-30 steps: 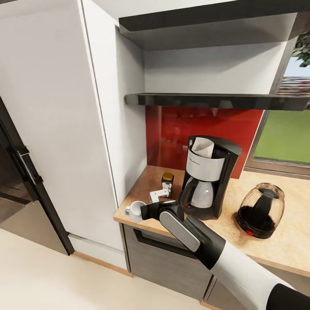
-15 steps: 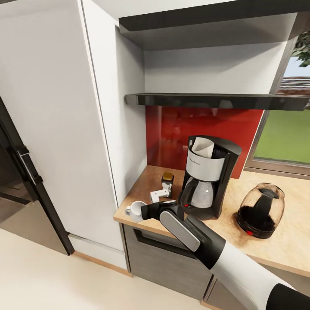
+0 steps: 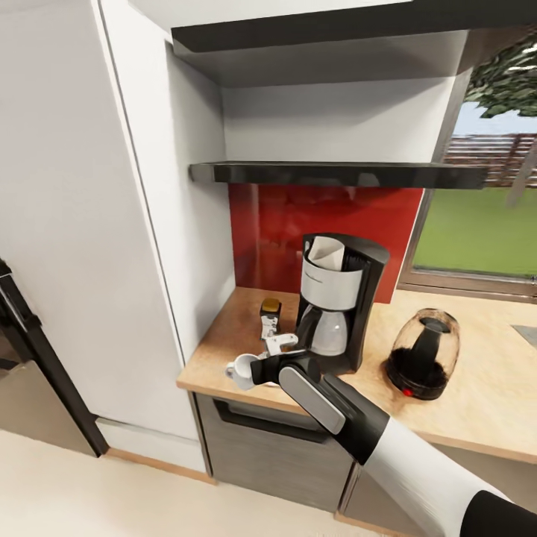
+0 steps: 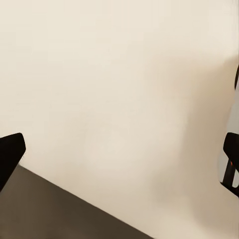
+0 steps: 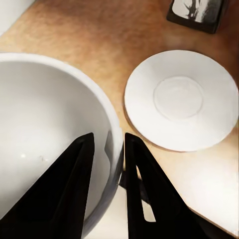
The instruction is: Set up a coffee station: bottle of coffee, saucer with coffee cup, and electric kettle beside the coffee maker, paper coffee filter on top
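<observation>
From the head view, my right gripper (image 3: 252, 371) pinched the coffee cup (image 3: 240, 367) by its rim near the surface's (image 3: 485, 403) front left corner, beside the coffee maker (image 3: 337, 298). In my right wrist view, one finger sat inside the cup's wall and one outside, with the saucer (image 5: 181, 99) just beside; rigid, light and slick, it wanted a firm hold. My left wrist view showed the left gripper's fingertips (image 4: 10, 154) spread wide over floor.
</observation>
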Robot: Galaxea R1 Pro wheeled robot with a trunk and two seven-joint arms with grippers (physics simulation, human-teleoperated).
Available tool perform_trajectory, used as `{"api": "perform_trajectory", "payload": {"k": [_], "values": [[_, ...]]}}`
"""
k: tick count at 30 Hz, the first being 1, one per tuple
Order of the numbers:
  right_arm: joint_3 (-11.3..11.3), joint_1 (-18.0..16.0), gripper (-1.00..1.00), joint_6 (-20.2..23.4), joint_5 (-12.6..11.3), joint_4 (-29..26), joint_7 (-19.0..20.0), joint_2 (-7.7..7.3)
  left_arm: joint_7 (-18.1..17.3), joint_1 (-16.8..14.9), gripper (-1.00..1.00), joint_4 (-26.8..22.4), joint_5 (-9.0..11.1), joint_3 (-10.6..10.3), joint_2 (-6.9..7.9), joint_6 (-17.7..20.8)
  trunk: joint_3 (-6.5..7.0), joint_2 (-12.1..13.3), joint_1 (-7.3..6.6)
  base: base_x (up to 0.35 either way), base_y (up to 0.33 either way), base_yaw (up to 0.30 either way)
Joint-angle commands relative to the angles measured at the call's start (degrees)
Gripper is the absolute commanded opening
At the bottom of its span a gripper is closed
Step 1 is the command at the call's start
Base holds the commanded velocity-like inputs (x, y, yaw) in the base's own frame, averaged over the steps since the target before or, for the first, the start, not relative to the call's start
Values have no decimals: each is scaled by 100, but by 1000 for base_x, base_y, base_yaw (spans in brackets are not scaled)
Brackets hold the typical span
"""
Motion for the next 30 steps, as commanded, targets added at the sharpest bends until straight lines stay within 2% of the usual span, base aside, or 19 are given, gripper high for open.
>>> {"api": "perform_trajectory", "payload": {"k": [1,6,18,26,30], "values": [[12,-9,-100,-7,-61,2,-46,2,17,-1,100,0,-61,36,-1,-27,-10,-11,3,0,0,-296],[12,-9,-100,-7,-61,4,-46,4,17,-1,100,0,-61,36,-1,-30,-10,-11,3,0,112,-298],[14,-9,-100,-7,-56,4,-46,10,17,-1,100,-8,-59,37,-4,-31,-10,-11,3,0,291,-292],[7,-9,-100,-7,-38,24,-87,23,17,-1,100,-8,-63,36,-3,-31,-10,-11,3,0,302,-51],[-3,-9,-100,-7,-46,21,-503,42,17,-1,100,-4,-64,40,0,-31,-10,-11,3,0,198,-4]]}}
